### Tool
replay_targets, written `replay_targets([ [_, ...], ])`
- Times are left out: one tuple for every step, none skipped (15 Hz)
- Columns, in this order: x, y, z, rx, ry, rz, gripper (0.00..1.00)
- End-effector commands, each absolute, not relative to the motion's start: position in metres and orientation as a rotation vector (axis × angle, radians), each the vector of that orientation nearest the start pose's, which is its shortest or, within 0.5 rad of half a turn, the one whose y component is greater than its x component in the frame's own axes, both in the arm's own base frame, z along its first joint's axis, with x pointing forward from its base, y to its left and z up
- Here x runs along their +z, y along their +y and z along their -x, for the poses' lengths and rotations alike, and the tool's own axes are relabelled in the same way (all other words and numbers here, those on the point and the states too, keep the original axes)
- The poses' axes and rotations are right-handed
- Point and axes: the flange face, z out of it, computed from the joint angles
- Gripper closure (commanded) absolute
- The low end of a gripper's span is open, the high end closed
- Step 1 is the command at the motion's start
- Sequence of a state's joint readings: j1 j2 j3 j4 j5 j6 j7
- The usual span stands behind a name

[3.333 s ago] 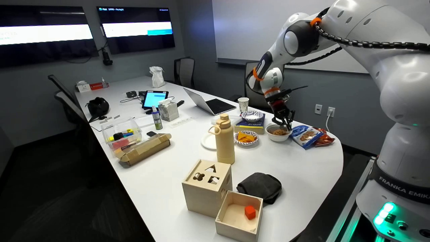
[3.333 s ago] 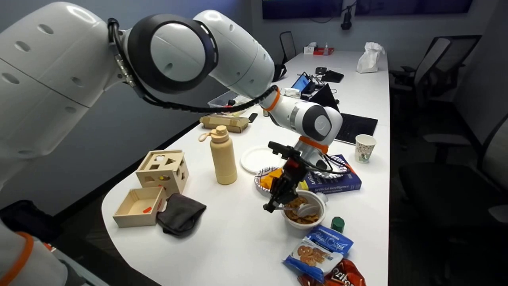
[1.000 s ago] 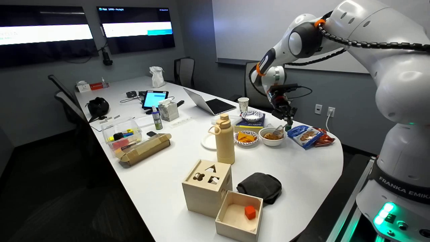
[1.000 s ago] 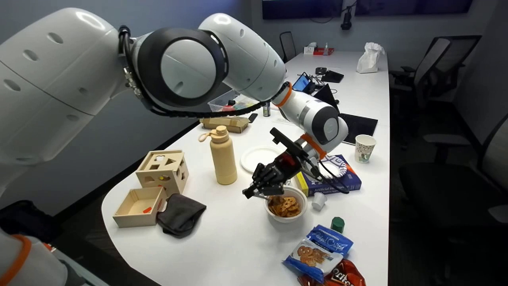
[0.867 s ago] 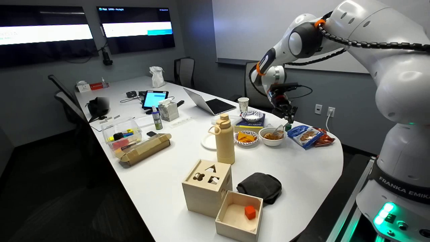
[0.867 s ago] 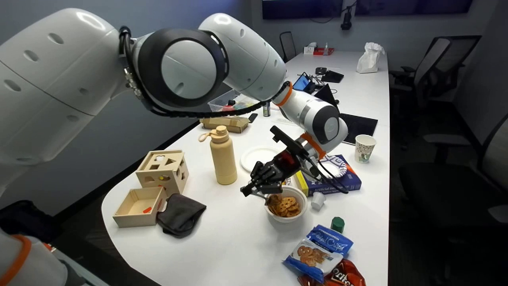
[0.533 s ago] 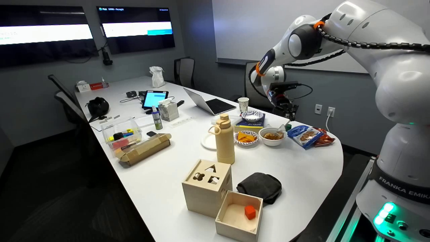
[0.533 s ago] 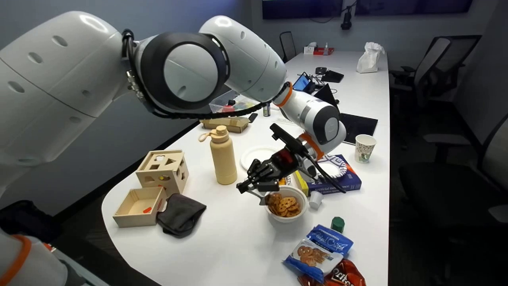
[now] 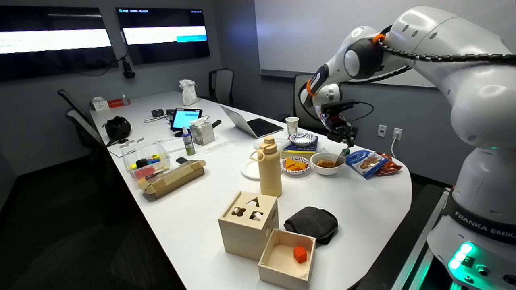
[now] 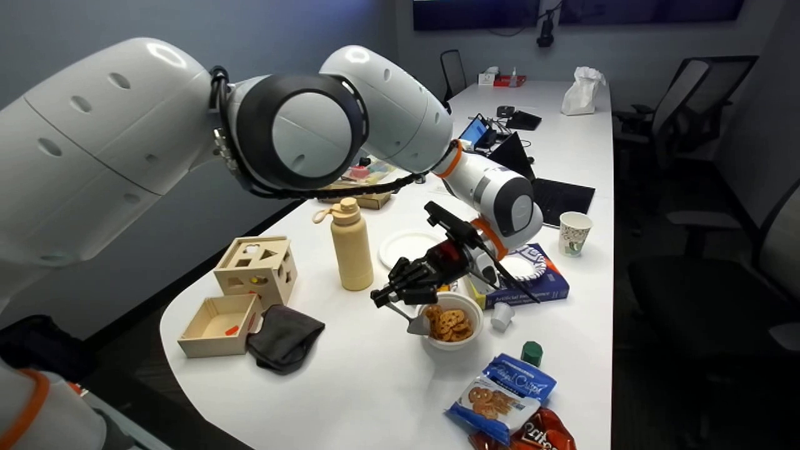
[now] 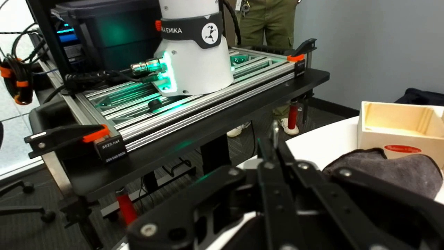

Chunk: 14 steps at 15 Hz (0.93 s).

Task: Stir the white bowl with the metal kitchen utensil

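The white bowl [image 10: 451,345] stands upright on the table with several brown crackers in it. It also shows in an exterior view [image 9: 325,171] beside the blue snack bag. My gripper [image 10: 382,297] is shut on the thin handle of the metal utensil [image 10: 419,325], tilted above the table beside the bowl. The utensil's flat head overlaps the bowl's near rim; I cannot tell if it touches. In an exterior view my gripper [image 9: 350,141] is above and beside the bowl. In the wrist view the handle's end [image 11: 275,130] sticks out between the shut fingertips [image 11: 275,149]; the bowl is hidden.
A blue snack bag [image 10: 503,397], a green block [image 10: 532,354] and a small grey cup [image 10: 502,316] lie near the bowl. A blue book [image 10: 531,287], a patterned bowl of orange chips [image 9: 295,166] and a tan bottle [image 10: 353,250] stand behind. A wooden box [image 10: 219,325] and dark cloth [image 10: 286,339] lie left.
The utensil's head has moved from over the crackers to the bowl's rim, with the gripper. The bowl has shifted away from the blue bag since 3.3 s ago. The gripper stays shut.
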<state>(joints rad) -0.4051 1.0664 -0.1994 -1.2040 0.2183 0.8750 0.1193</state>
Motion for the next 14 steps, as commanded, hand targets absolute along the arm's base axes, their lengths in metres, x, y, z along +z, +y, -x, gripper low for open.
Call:
replay_targets([
  [0.129,-0.289,-0.52,1.682,0.937,2.104,0.99],
  [0.129,-0.29,-0.522,1.656,0.953,2.123,0.99],
  [0.128,-0.292,-0.524,1.63,0.968,2.138,0.99],
  [0.127,-0.293,-0.526,1.611,0.978,2.151,0.99],
  [0.127,-0.292,-0.528,1.597,0.978,2.16,0.99],
  [0.126,-0.293,-0.529,1.582,0.974,2.168,0.99],
  [0.126,-0.292,-0.53,1.575,0.966,2.171,0.99],
  [0.126,-0.291,-0.53,1.577,0.95,2.169,0.99],
  [0.126,-0.29,-0.53,1.579,0.936,2.165,0.99],
  [0.126,-0.29,-0.53,1.583,0.921,2.16,0.99],
  [0.127,-0.289,-0.53,1.585,0.897,2.156,0.99],
  [0.128,-0.288,-0.53,1.58,0.88,2.154,0.99],
  [0.129,-0.288,-0.53,1.574,0.862,2.154,0.99],
  [0.129,-0.287,-0.53,1.57,0.833,2.154,0.99],
])
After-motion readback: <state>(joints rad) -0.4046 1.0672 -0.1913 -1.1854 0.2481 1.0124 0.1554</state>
